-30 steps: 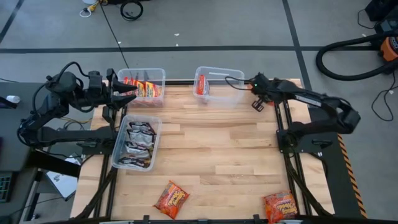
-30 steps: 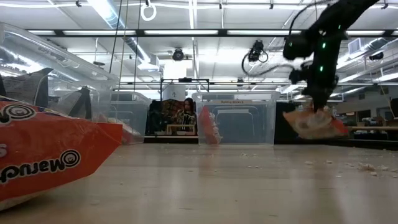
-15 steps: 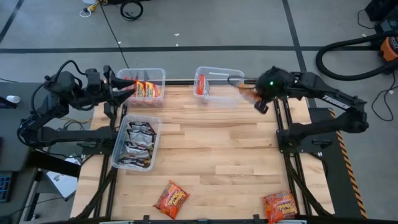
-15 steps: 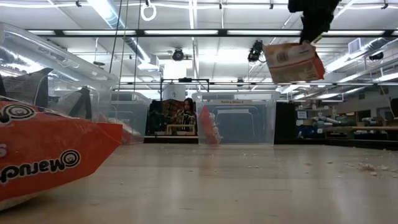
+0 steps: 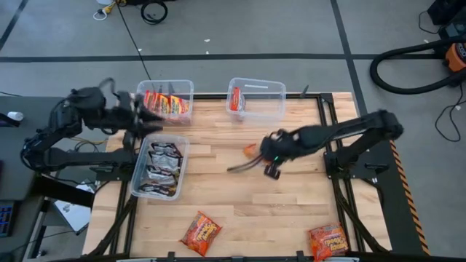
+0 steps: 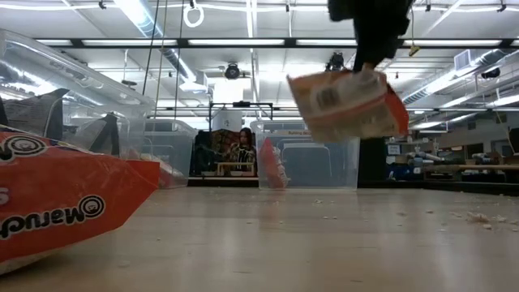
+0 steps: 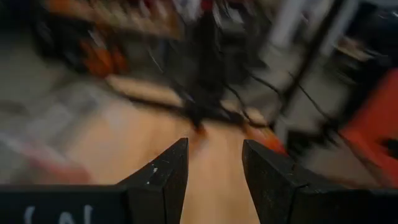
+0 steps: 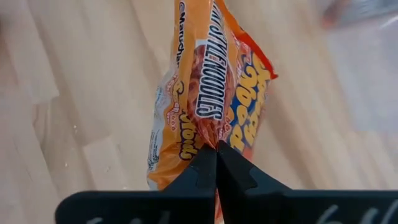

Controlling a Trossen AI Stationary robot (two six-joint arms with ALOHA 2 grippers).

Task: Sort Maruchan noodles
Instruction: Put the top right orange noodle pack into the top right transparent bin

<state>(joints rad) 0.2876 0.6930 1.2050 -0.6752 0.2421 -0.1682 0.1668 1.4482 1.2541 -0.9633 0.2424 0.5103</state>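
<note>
While pinched in the right gripper point(image 8: 216, 163), orange packet point(image 8: 211, 93) aloft.

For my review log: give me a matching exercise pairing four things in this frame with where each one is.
Things:
1. orange packet
2. silver-black packets
3. left gripper
4. packet with a red label

Places:
A. in the bin at the table's far edge, middle
B. pinched in the right gripper, above the table
C. in the bin along the table's left side
D. by the far-left bin, empty

Pairs: 1-B, 2-C, 3-D, 4-A
</note>
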